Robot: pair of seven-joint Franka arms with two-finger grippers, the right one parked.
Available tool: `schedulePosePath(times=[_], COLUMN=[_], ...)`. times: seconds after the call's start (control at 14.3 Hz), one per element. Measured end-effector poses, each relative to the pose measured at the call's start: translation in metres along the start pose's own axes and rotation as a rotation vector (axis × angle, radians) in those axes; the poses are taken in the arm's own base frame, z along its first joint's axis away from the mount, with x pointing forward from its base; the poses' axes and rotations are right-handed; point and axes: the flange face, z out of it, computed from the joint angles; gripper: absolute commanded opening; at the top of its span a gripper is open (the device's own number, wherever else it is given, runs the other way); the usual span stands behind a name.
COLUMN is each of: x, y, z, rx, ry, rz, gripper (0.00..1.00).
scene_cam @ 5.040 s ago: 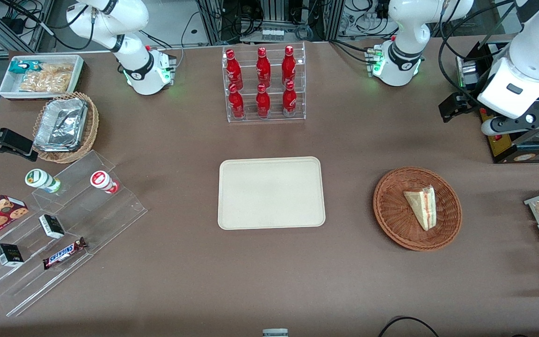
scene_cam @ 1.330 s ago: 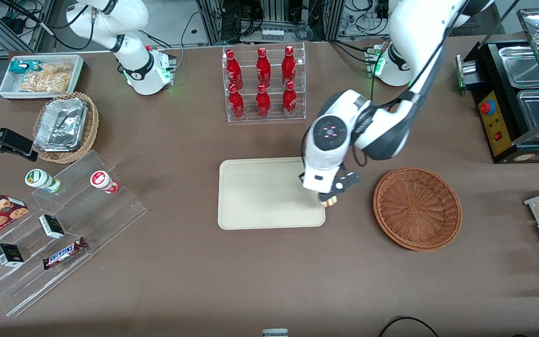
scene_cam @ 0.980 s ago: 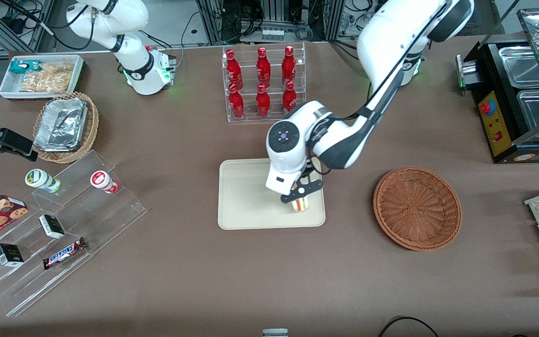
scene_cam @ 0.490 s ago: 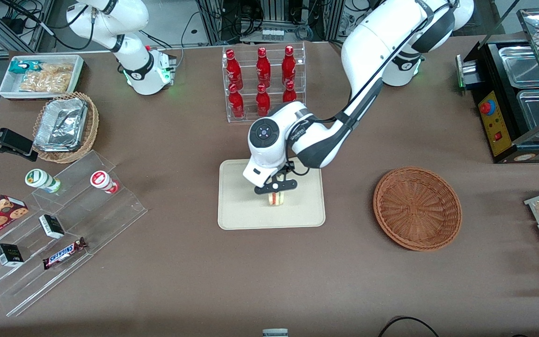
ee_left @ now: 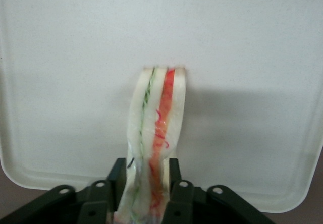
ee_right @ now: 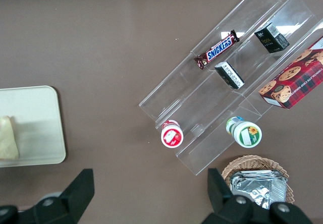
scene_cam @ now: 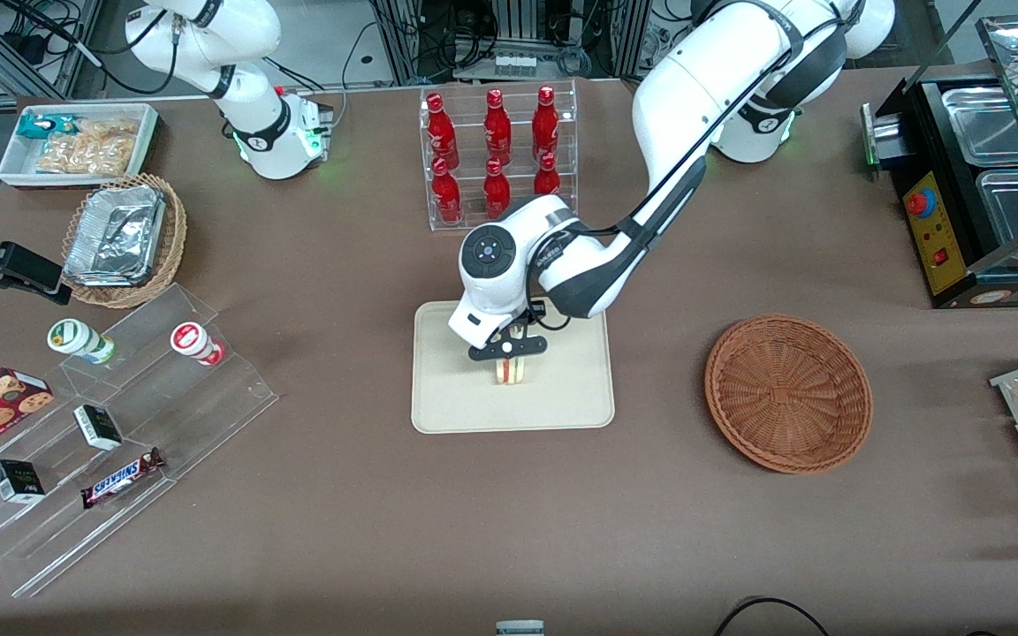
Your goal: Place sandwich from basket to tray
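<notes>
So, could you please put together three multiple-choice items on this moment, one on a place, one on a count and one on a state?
1. Where is the sandwich?
A. in the brown wicker basket
B. over the cream tray, in the gripper
C. on the bare table

2. How many red bottles stand in the clear rack?
A. four
B. six
C. eight

3. What state is the left arm's gripper in?
A. shut on the sandwich
B. open above the basket
C. parked off the table

Answers:
1 B: the wedge hangs over the tray; the basket holds nothing.
2 B: two rows of three show.
3 A: the wrist view shows both fingers pressing the wrapped wedge.
</notes>
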Motion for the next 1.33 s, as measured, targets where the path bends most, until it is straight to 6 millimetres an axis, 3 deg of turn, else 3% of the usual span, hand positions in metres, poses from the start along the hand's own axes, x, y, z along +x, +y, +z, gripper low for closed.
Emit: schedulePosePath(times=[0.07, 0.28, 0.42, 0.56, 0.7, 0.84, 1.05, 1.33], x=[0.0, 0.001, 0.008, 0.019, 0.031, 0.047, 0.071, 0.099], y=[0.0, 0.0, 0.0, -0.002, -0.022, -0.063, -0.145, -0.269], z=[0.002, 0.001, -0.011, -0.039, -0.082, -0.135, -0.202, -0.248], rx=[0.002, 0.0, -0.017, -0.044, -0.033, 0.011, 0.065, 0.148], ry=[-0.001, 0.002, 0.02, 0.051, 0.073, 0.082, 0.073, 0.007], rz=[0.0, 0.0, -0.008, -0.023, -0.054, -0.113, -0.222, -0.193], gripper=[0.99, 1.0, 1.0, 1.0, 1.0, 1.0, 1.0, 1.0])
